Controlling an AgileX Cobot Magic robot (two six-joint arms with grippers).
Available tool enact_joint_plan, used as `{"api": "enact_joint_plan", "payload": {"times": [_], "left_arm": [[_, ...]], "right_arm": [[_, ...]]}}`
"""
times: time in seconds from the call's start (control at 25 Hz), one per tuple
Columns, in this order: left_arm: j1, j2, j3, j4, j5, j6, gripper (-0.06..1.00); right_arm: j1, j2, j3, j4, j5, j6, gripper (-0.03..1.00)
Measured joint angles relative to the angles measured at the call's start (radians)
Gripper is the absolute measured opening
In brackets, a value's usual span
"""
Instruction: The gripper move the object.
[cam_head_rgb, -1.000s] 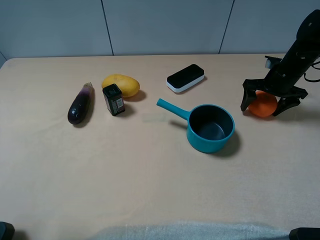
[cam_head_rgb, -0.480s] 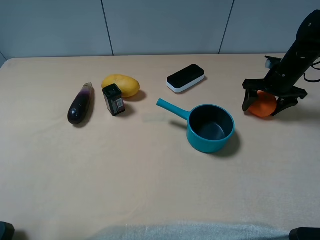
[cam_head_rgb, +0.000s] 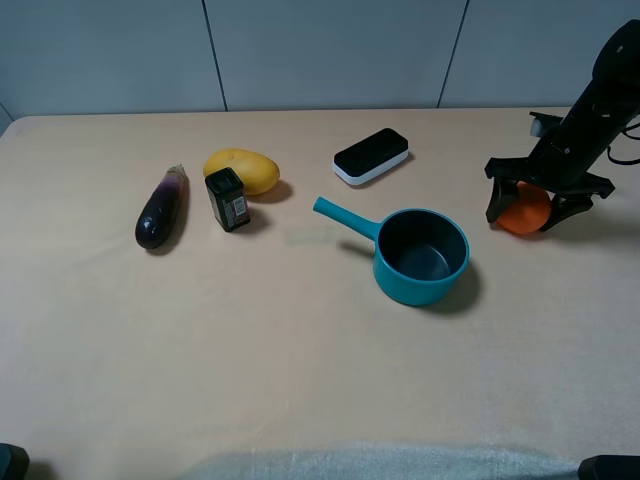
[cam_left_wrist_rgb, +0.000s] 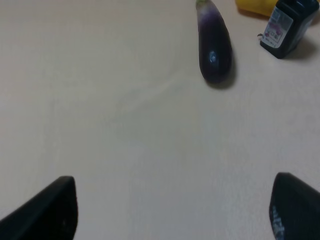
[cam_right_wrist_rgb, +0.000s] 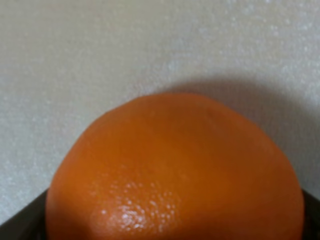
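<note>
The small round orange fruit (cam_head_rgb: 522, 212) lies on the tan table at the far right, to the right of the teal pot (cam_head_rgb: 422, 256). My right gripper (cam_head_rgb: 522, 218) stands over it with one dark finger on each side, close to its skin; the jaws have closed on it. In the right wrist view the orange fruit (cam_right_wrist_rgb: 175, 170) fills most of the frame, with dark finger parts only at the corners. My left gripper (cam_left_wrist_rgb: 172, 210) is open and empty over bare table, and I do not see it in the exterior view.
A black and white flat device (cam_head_rgb: 371, 155) lies behind the pot. At the left are a yellow mango (cam_head_rgb: 242, 170), a small dark box (cam_head_rgb: 228, 199) and a purple eggplant (cam_head_rgb: 162, 208). The eggplant (cam_left_wrist_rgb: 214, 47) and box (cam_left_wrist_rgb: 287, 25) also show in the left wrist view.
My right gripper has closed on the orange fruit, which now shows less between the fingers. Nothing else has moved.
</note>
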Motion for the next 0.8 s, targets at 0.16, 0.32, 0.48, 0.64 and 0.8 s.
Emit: {"api": "enact_joint_plan", "payload": {"times": [0.16, 0.32, 0.48, 0.64, 0.8], "left_arm": [[0.000, 0.000, 0.000, 0.000, 0.000, 0.000, 0.77], [0.000, 0.000, 0.000, 0.000, 0.000, 0.000, 0.77], [0.000, 0.000, 0.000, 0.000, 0.000, 0.000, 0.77], [0.000, 0.000, 0.000, 0.000, 0.000, 0.000, 0.77], [0.000, 0.000, 0.000, 0.000, 0.000, 0.000, 0.77]], "right_arm": [[0.000, -0.021, -0.037, 0.001, 0.037, 0.000, 0.56], [0.000, -0.071, -0.076, 0.010, 0.072, 0.000, 0.56], [0.000, -0.126, -0.079, 0.013, 0.079, 0.000, 0.56], [0.000, -0.169, -0.079, 0.013, 0.102, 0.000, 0.56], [0.000, -0.209, -0.079, 0.013, 0.139, 0.000, 0.56]]}}
